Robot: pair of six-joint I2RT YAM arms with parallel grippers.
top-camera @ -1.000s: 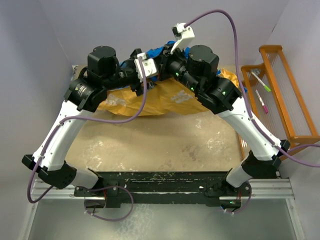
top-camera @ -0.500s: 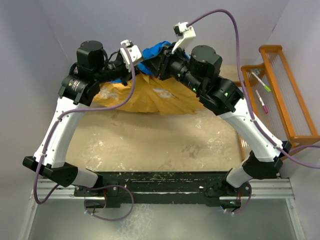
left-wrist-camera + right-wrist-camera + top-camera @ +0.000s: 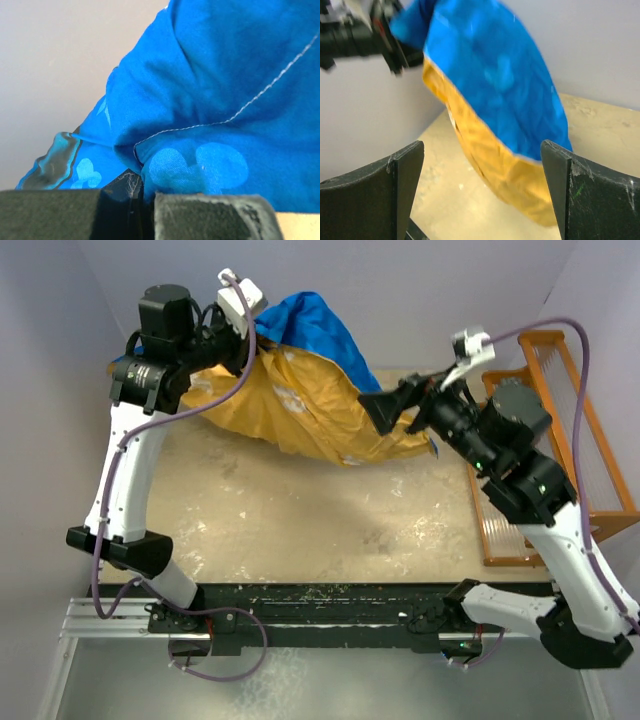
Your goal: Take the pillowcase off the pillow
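Observation:
The pillowcase (image 3: 300, 400) hangs in the air at the back left, blue along the top and yellow-orange below, its lower end trailing toward the table. My left gripper (image 3: 258, 325) holds its upper corner high near the back wall. In the left wrist view the left gripper (image 3: 147, 192) is shut, with a fold of the blue printed pillowcase (image 3: 225, 100) pinched in it. My right gripper (image 3: 378, 410) stands wide open to the right of the cloth. In the right wrist view the right gripper (image 3: 482, 147) has nothing between its fingers, and the pillowcase (image 3: 490, 65) hangs beyond them. The pillow is out of view.
An orange wooden rack (image 3: 560, 420) stands at the right edge, with pens (image 3: 522, 400) lying on it. The tan table top (image 3: 300, 530) is scuffed with white marks. Grey walls close in the back and left. The arms' base rail (image 3: 330, 615) runs along the near edge.
My left gripper closed on the pillowcase and lifted it up and to the left. My right gripper opened, let go of the cloth and drew back to the right.

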